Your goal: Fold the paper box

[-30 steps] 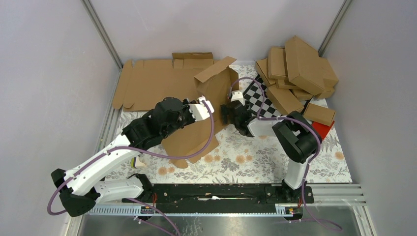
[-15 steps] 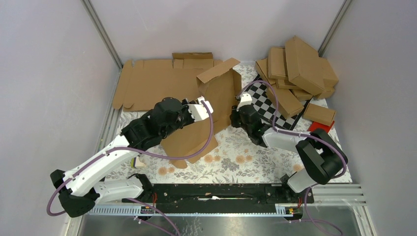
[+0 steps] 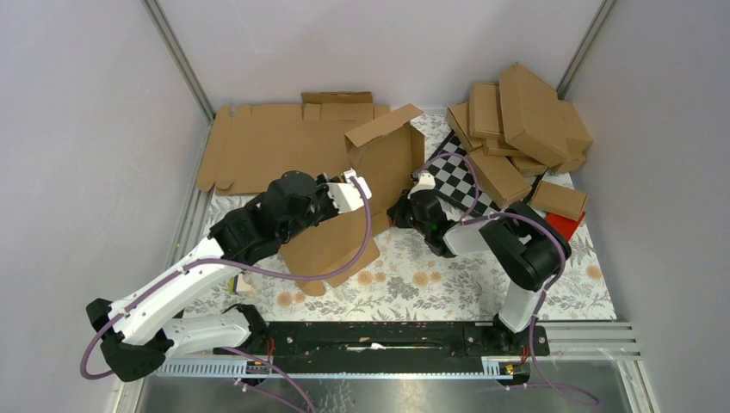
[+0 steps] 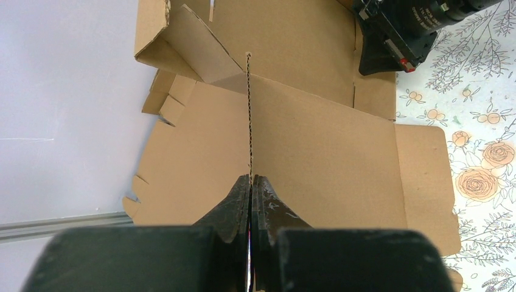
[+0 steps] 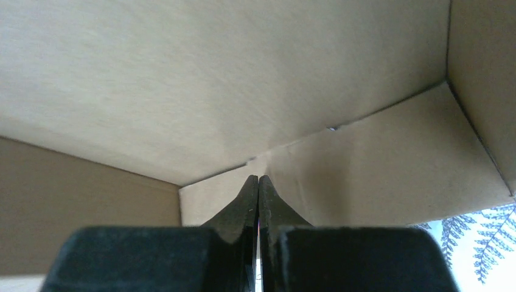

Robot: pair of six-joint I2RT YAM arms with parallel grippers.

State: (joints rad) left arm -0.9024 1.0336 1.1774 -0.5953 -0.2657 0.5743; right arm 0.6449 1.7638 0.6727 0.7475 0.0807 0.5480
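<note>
The box (image 3: 331,243) sits mid-table on the floral cloth (image 3: 430,277), partly folded. One broad panel lies low toward the arms. A second panel stands upright behind it, with a short flap bent over at its top.

The left gripper (image 3: 357,182) reaches in from the left. Its jaws are clenched on a raised cardboard edge of the box. In the left wrist view the corrugated edge runs straight out from between the fingers (image 4: 234,204), and the flat panels spread to either side of it.

The right gripper (image 3: 396,211) points into the box from the right, low against the upright panel. Its jaws are pressed together and nothing shows between them. In the right wrist view the fingertips (image 5: 251,185) sit at an inner crease where the panels meet. Whether they touch the cardboard cannot be told.

A flat sheet (image 3: 267,146) of the same brown cardboard lies at the back left, just behind the box. A pile (image 3: 525,120) of folded boxes fills the back right corner. It partly covers a checkered board (image 3: 460,176), which lies just right of the upright panel. A red piece (image 3: 564,225) shows at the pile's near edge.
</note>
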